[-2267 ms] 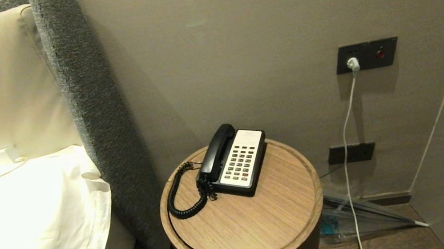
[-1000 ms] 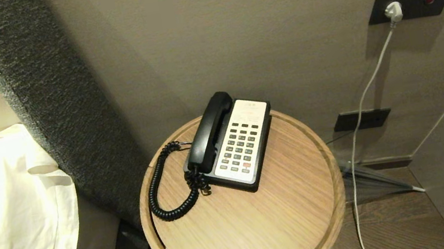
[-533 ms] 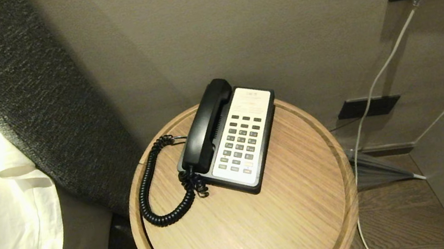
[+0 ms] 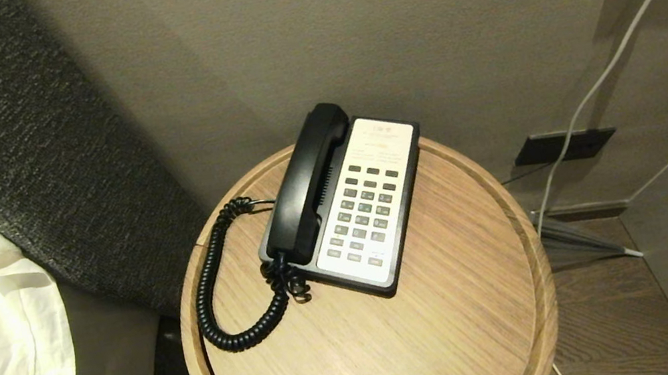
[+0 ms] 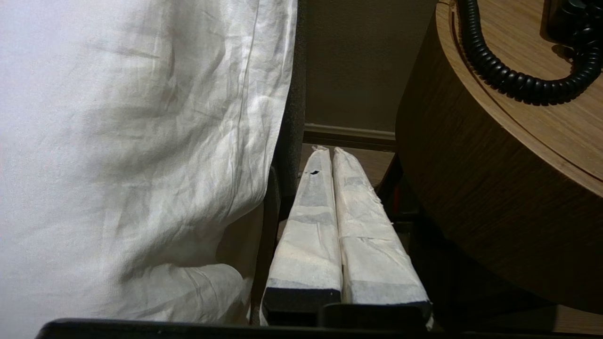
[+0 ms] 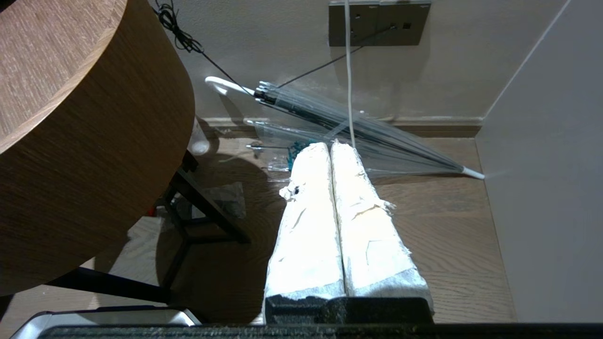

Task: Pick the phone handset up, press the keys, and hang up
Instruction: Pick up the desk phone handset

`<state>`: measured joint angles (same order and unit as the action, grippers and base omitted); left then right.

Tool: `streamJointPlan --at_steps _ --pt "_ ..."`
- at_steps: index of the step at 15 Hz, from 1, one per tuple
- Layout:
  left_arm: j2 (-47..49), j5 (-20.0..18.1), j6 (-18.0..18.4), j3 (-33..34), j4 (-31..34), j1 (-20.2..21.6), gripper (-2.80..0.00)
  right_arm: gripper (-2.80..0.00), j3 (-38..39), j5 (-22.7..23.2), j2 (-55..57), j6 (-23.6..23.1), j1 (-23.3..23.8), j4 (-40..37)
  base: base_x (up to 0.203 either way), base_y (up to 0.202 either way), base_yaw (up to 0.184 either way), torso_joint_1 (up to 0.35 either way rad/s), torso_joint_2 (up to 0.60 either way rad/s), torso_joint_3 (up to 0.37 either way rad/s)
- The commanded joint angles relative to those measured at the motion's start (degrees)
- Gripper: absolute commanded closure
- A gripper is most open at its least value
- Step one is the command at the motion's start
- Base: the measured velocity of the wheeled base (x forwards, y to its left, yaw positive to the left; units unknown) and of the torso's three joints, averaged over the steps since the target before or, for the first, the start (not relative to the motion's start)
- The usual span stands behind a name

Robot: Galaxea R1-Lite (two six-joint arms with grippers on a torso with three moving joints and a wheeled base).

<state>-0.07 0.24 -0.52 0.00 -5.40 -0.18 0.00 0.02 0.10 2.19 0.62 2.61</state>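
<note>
Claws point(image 5: 330, 153) clear; handset point(image 4: 308, 185) diagonal.

Round wooden side table point(image 4: 466, 328) — black-and-white phone point(image 4: 371, 208), coiled cord point(image 4: 217, 302) on top

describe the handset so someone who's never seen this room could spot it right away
Beside the bed, a round wooden table holds a desk phone. The handset lies in the cradle along the phone's left side, next to the pale keypad. It is the long black curved bar with blocky ends, and the coiled cord runs from its near end.
</note>
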Motion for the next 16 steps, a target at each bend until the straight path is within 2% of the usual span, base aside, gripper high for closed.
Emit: streamJointPlan --at_steps 1,4,6,8,10,12,14,15,16 --pt "0.1 0.0 0.1 2.3 0.0 -0.1 0.00 0.00 1.2 0.0 0.1 0.0 0.0 0.0 0.000 0.000 0.000 0.000 0.00 0.000" --pt "0.3 -0.4 0.9 0.3 0.6 0.0 0.00 0.00 1.2 0.1 0.1 0.0 0.0 0.0 0.000 0.000 0.000 0.000 0.00 0.000" --pt "5.4 -3.2 1.0 -9.2 4.6 0.0 0.00 0.00 1.2 0.0 0.1 0.0 0.0 0.1 0.000 0.000 0.000 0.000 0.00 0.000" --pt "18.7 -8.9 0.5 -23.9 10.9 0.0 0.00 0.00 1.2 0.0 0.1 0.0 0.0 0.0 0.000 0.000 0.000 0.000 0.00 0.000" --pt "36.2 -14.5 0.2 -38.2 15.2 -0.4 0.00 0.00 1.2 0.1 0.1 0.0 0.0 0.0 0.000 0.000 0.000 0.000 0.00 0.000" --pt "52.7 -17.5 0.3 -52.8 19.1 -2.1 0.00 0.00 1.2 0.0 0.1 0.0 0.0 0.1 0.000 0.000 0.000 0.000 0.00 0.000" --pt "66.6 -18.6 0.5 -66.2 23.3 -6.4 0.00 0.00 1.2 0.0 0.1 0.0 0.0 0.1 0.000 0.000 0.000 0.000 0.00 0.000" --pt "71.5 -18.7 0.5 -70.4 24.8 -9.5 0.00 0.00 1.2 0.0 0.1 0.0 0.0 0.0 0.000 0.000 0.000 0.000 0.00 0.000" --pt "75.7 -18.5 0.7 -73.8 26.4 -14.4 0.00 0.00 1.2 0.1 0.1 0.0 0.0 0.0 0.000 0.000 0.000 0.000 0.00 0.000"
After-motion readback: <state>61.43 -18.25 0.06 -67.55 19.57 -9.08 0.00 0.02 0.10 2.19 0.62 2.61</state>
